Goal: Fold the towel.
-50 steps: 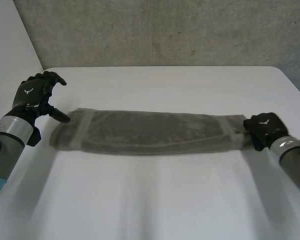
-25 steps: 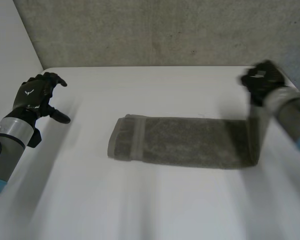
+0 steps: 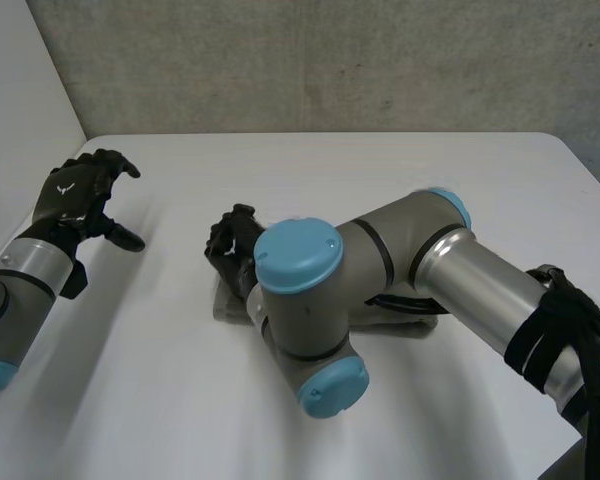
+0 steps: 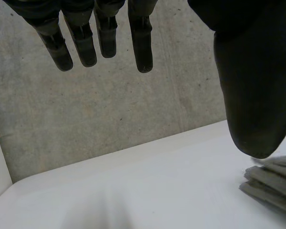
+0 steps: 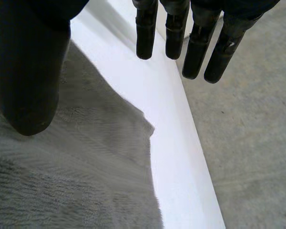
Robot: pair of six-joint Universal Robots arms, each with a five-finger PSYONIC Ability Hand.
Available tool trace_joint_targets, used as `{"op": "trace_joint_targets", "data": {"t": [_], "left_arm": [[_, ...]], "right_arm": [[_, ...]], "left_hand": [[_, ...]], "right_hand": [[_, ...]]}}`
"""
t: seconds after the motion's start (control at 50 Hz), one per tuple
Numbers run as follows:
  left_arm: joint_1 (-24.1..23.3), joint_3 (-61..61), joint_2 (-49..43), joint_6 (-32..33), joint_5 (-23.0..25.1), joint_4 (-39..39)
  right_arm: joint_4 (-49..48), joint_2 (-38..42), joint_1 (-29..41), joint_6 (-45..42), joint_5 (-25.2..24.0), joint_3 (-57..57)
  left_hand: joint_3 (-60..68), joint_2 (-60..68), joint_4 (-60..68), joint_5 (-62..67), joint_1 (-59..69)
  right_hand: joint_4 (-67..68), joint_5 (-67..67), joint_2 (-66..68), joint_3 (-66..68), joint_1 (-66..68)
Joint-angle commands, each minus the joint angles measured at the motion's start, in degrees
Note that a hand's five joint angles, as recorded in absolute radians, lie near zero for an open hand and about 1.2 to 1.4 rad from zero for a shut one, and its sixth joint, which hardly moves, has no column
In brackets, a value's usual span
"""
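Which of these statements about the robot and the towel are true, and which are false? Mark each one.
1. The left robot hand is open and holds nothing. True.
2. The right robot hand pinches the towel. False: its fingers are straight, and the towel lies under its palm.
3. The right arm stretches across above the towel. True.
4. The towel lies in a single flat layer. False: stacked layers show at its end in the left wrist view.
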Motion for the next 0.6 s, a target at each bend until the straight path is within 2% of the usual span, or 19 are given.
{"op": "trace_joint_targets", "data": {"t": [0.02, 0.06, 0.14, 0.18, 0.2, 0.24, 0.3, 0.34, 0.36, 0.4, 0.5, 0.6], "left_arm": [[-0.32, -0.08, -0.04, -0.02, 0.08, -0.02], [-0.40, -0.08, -0.12, -0.02, 0.17, -0.02], [-0.67, -0.17, -0.04, 0.07, 0.26, -0.02], [-1.02, -0.61, 0.23, 0.07, 0.34, 0.06], [-1.02, -0.61, 0.23, 0.07, 0.34, 0.06], [-1.20, -0.96, 0.40, 0.07, 0.43, 0.15], [-1.28, -1.05, 0.49, 0.07, 0.43, 0.50], [-1.28, -1.14, 0.49, 0.07, 0.43, 0.68], [-1.28, -1.14, 0.49, 0.07, 0.43, 0.68], [-1.72, -1.05, 0.32, 0.07, 0.43, 0.68], [-1.81, -1.05, -0.03, 0.07, 0.43, 0.77], [-1.81, -1.05, -0.12, 0.07, 0.43, 0.77]], "right_arm": [[1.02, -6.67, -3.13, 4.35, 0.38, 0.97], [2.07, -13.05, -8.11, 10.83, 0.29, 5.26], [3.39, -18.62, -12.35, 15.25, -0.24, 11.08], [3.66, -23.60, -16.90, 19.19, -1.38, 20.17], [3.66, -23.63, -16.92, 19.21, -1.38, 20.22], [2.87, -27.66, -21.04, 22.27, -4.00, 30.37], [1.64, -29.34, -23.16, 23.34, -6.22, 35.95], [-2.21, -31.70, -27.19, 24.39, -9.54, 46.54], [-2.23, -31.71, -27.21, 24.39, -9.56, 46.59], [-7.13, -34.07, -30.01, 24.57, -11.22, 55.07], [-13.72, -36.02, -32.30, 24.83, -11.93, 63.00], [-19.44, -35.93, -33.62, 25.97, -12.02, 66.36]], "left_hand": [[-2.66, -2.56, -2.95, -1.28, -2.75], [-2.66, -2.56, -2.95, -1.28, -2.75], [-2.66, -2.56, -2.95, -1.28, -2.75], [-2.66, -2.56, -2.95, -1.28, -2.75], [-2.66, -2.56, -2.95, -1.28, -2.75], [-2.66, -2.56, -2.95, -1.28, -2.75], [-2.66, -2.56, -2.95, -1.28, -2.75], [-2.66, -2.56, -2.95, -1.28, -2.75], [-2.66, -2.56, -2.95, -1.28, -2.75], [-2.66, -2.56, -2.95, -1.28, -2.75], [-2.66, -2.56, -2.95, -1.28, -2.75], [-2.66, -2.56, -2.95, -1.28, -2.75]], "right_hand": [[-3.96, -1.38, -4.78, -4.98, -4.35], [-3.79, -1.21, -4.61, -4.81, -4.18], [-2.78, -0.20, -3.60, -3.80, -3.17], [-1.61, 0.97, -2.43, -2.63, -2.00], [-1.60, 0.98, -2.42, -2.63, -1.99], [-0.09, 2.49, -0.91, -1.11, -0.48], [1.26, 3.84, 0.44, 0.23, 0.87], [2.43, 5.02, 1.61, 1.41, 2.04], [2.43, 5.02, 1.61, 1.41, 2.04], [3.27, 5.85, 2.45, 2.25, 2.88], [6.79, 9.38, 5.97, 5.77, 6.41], [8.99, 11.57, 8.17, 7.97, 8.60]]}}
